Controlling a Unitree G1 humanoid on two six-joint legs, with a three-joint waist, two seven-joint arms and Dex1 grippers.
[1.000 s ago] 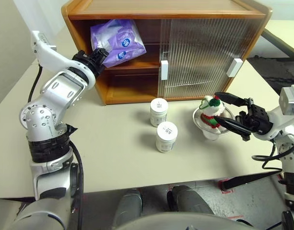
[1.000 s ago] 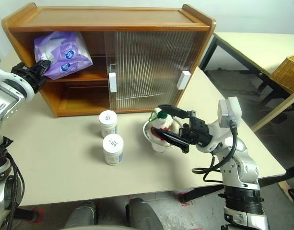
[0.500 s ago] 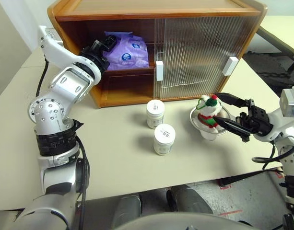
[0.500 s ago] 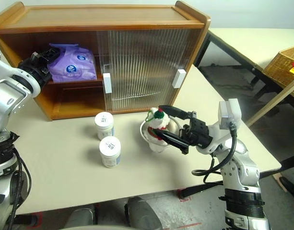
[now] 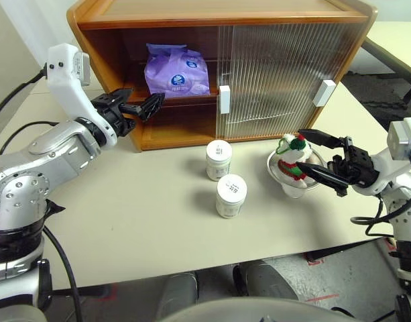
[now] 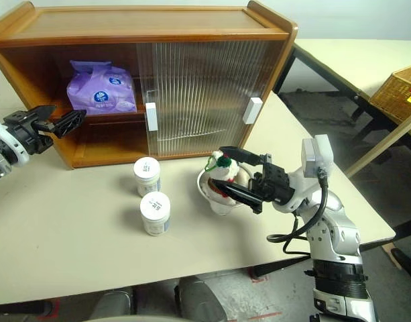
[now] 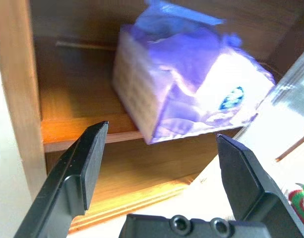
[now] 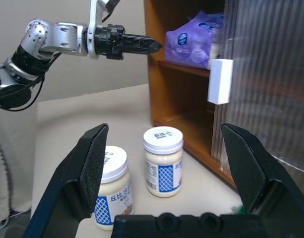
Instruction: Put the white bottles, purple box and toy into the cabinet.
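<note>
Two white bottles on the table, both upright with lids on: the nearer bottle (image 5: 230, 195) sits closest to the table's front edge, the farther bottle (image 5: 219, 159) just behind it, apart, not touching. One toy (image 5: 294, 158), white plush in red and green, sits in a single shiny metal bowl (image 5: 286, 178) to the right of the bottles. Right gripper (image 5: 320, 160) is level beside the bowl, jaws spread wide, one finger over the toy and one lower by the bowl; contact cannot be told, nothing gripped. Left gripper (image 5: 143, 107) hangs in front of the open left side of the cabinet, jaws released and empty, apart from the shelf edge.

One cabinet (image 5: 218, 17), orange-brown wood, two shelves, stands at the back of the table. Two ribbed translucent sliding doors cover its right part, with two white handles (image 5: 224, 99). One purple box (image 5: 175, 69) stands on the upper shelf in the open left bay, label facing out; lower shelf there looks bare.

Surface is a pale beige table (image 5: 145, 221). Behind to the right is a second beige table (image 6: 356, 57) with dark legs, a wicker basket (image 6: 397, 88) at the far right edge, grey floor, white wall.
</note>
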